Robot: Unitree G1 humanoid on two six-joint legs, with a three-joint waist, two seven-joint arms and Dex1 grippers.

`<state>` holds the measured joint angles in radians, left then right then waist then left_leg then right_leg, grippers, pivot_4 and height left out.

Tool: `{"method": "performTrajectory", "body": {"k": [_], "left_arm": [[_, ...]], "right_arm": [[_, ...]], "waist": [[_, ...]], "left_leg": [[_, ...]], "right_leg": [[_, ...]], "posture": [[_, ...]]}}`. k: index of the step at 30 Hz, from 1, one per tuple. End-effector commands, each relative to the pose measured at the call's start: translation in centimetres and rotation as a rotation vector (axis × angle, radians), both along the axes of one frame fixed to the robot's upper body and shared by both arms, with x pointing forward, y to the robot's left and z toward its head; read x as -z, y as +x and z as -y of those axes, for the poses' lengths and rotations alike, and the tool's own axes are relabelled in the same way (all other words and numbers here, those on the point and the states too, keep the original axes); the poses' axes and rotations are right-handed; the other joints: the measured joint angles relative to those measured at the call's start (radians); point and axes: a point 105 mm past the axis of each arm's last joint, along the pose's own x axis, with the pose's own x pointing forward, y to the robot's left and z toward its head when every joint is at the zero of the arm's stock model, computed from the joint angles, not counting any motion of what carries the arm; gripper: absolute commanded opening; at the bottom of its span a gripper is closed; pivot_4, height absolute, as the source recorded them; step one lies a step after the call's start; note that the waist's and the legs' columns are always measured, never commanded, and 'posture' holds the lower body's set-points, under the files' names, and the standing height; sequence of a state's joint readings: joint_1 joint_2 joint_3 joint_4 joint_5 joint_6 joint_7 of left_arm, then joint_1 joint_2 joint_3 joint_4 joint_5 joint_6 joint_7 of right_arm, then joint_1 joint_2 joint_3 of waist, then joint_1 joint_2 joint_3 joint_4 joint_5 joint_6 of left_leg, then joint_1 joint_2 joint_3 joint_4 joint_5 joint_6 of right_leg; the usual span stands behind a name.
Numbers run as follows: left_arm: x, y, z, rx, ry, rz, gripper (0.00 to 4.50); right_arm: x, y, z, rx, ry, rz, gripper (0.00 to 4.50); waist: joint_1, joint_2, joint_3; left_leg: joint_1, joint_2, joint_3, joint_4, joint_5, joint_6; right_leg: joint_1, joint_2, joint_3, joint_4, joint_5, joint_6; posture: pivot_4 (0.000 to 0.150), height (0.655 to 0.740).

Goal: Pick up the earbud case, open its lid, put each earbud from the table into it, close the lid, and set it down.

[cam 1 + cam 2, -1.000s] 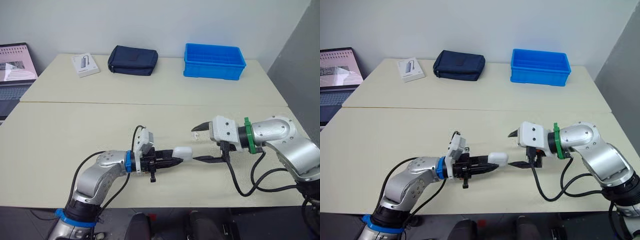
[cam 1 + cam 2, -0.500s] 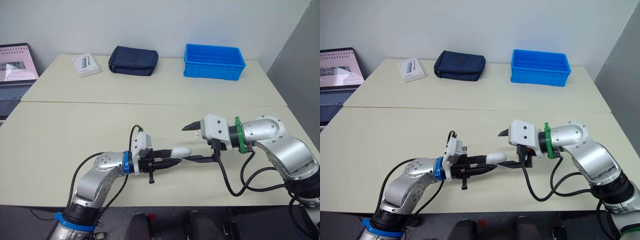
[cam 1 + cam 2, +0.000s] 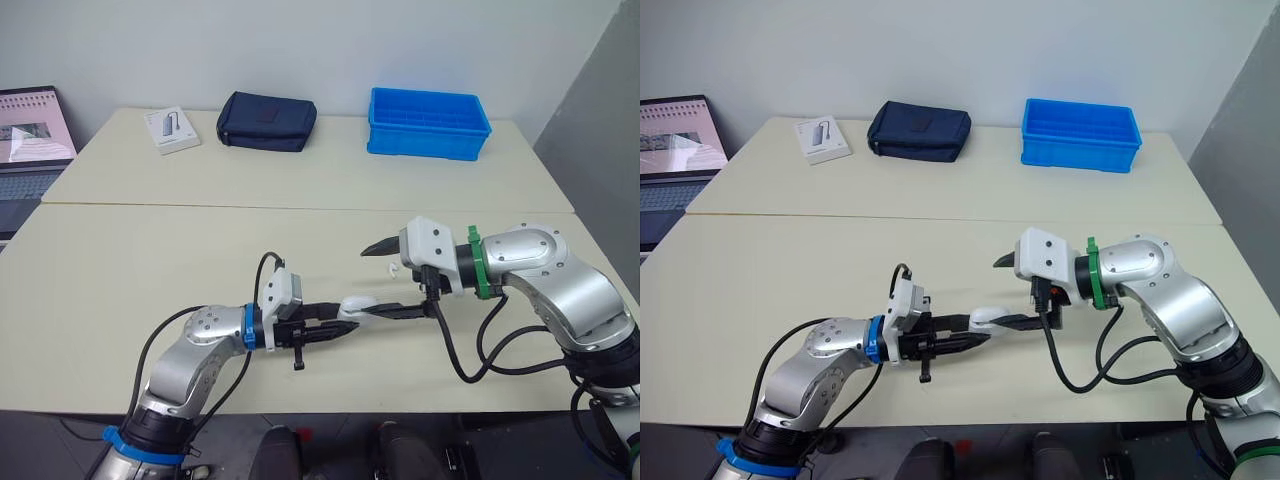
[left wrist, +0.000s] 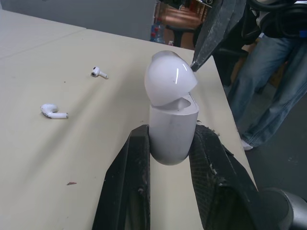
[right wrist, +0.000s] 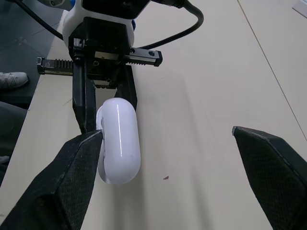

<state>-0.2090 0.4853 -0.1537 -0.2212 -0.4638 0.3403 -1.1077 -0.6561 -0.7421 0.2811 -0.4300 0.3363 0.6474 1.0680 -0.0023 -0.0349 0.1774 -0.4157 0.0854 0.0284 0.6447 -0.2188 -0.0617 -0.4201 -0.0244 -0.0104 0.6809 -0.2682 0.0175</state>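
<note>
My left gripper (image 3: 345,320) is shut on the white earbud case (image 4: 172,129) and holds it just above the table's front part. The case lid (image 4: 170,76) is tilted up a crack. My right gripper (image 3: 368,282) stands open to the right of the case. Its lower fingertip (image 4: 197,60) touches the lid's edge, and its upper finger hangs free above. In the right wrist view the case (image 5: 119,141) lies against one finger of this gripper (image 5: 166,132). Two white earbuds (image 4: 99,73) (image 4: 53,111) lie loose on the table beyond the case.
At the back of the far table sit a blue bin (image 3: 428,122), a navy pouch (image 3: 266,121) and a small white box (image 3: 171,130). A laptop (image 3: 30,140) is at the far left. A person's legs in jeans (image 4: 268,86) stand past the table edge.
My right gripper has swung left toward the case, and its lower finger now reaches the lid. The left gripper and the case have drifted slightly left.
</note>
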Motion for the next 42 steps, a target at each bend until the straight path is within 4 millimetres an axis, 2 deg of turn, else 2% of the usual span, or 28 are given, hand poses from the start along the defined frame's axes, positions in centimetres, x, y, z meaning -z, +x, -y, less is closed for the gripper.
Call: {"method": "performTrajectory", "body": {"k": [1,12,20,22,26,30,33,38,42], "left_arm": [[-0.6,-0.5,0.4,0.035,-0.017,0.024,0.76],[-0.8,0.4,-0.3,-0.045,-0.051,0.011,0.76],[-1.7,2.8,-3.0,-0.328,-0.133,0.060,0.76],[-2.0,3.5,-4.1,-0.430,-0.171,0.083,0.76],[-2.2,4.0,-5.2,-0.525,-0.207,0.096,0.76],[-2.6,4.6,-7.3,-0.651,-0.219,0.116,0.76],[-2.9,4.9,-8.2,-0.699,-0.221,0.134,0.76],[-2.7,4.9,-8.5,-0.725,-0.225,0.134,0.76],[-2.6,4.9,-8.3,-0.721,-0.222,0.138,0.76]], "right_arm": [[-1.4,0.2,0.5,0.023,0.029,0.046,4.50],[-2.0,1.1,2.1,0.101,0.046,0.063,4.50],[-3.3,1.1,5.0,0.213,0.153,0.163,4.50],[-2.7,0.8,6.9,0.262,0.128,0.197,4.50],[-1.8,-0.2,10.3,0.385,0.173,0.078,4.50],[0.7,-1.9,16.2,0.558,0.055,0.000,4.50],[2.0,-2.9,19.2,0.654,-0.002,-0.018,4.50],[3.9,-3.9,21.9,0.764,-0.033,-0.060,4.50],[4.2,-4.0,22.0,0.773,-0.031,-0.054,4.50]], "waist": [[0.000,0.000,0.000],[0.000,0.000,0.000],[0.000,0.000,0.000],[0.001,0.000,0.000],[0.008,0.000,0.000],[0.016,0.000,0.000],[0.013,0.000,-0.001],[0.003,0.000,-0.001],[0.000,0.000,-0.001]], "left_leg": [[0.000,0.000,0.000,0.000,0.000,0.000],[0.000,0.000,0.000,0.000,0.000,0.000],[0.000,0.000,0.000,0.000,0.000,0.000],[0.000,0.000,0.000,0.000,0.000,0.000],[0.000,0.000,0.001,0.000,0.000,0.000],[0.001,-0.001,0.000,0.000,0.000,0.000],[0.001,-0.001,0.001,0.000,0.000,0.000],[0.008,-0.001,0.001,0.000,0.000,0.000],[0.014,-0.001,0.001,0.000,0.000,0.000]], "right_leg": [[0.000,0.000,0.000,0.000,0.000,0.000],[0.000,0.000,0.000,0.000,0.000,0.000],[0.000,0.000,0.000,0.000,0.000,0.000],[0.000,0.000,0.000,0.000,0.000,0.000],[0.000,-0.001,0.001,-0.001,0.000,0.000],[0.002,-0.001,0.000,-0.001,0.001,0.001],[0.002,-0.001,0.001,-0.001,0.000,0.001],[0.008,0.000,0.001,-0.001,0.000,0.001],[0.013,-0.001,0.002,-0.001,-0.001,-0.001]], "posture": [[0.150,0.7324],[0.150,0.7324],[0.150,0.7324],[0.150,0.7324],[0.150,0.7324],[0.150,0.7324],[0.150,0.7324],[0.150,0.7324],[0.150,0.7324]]}}
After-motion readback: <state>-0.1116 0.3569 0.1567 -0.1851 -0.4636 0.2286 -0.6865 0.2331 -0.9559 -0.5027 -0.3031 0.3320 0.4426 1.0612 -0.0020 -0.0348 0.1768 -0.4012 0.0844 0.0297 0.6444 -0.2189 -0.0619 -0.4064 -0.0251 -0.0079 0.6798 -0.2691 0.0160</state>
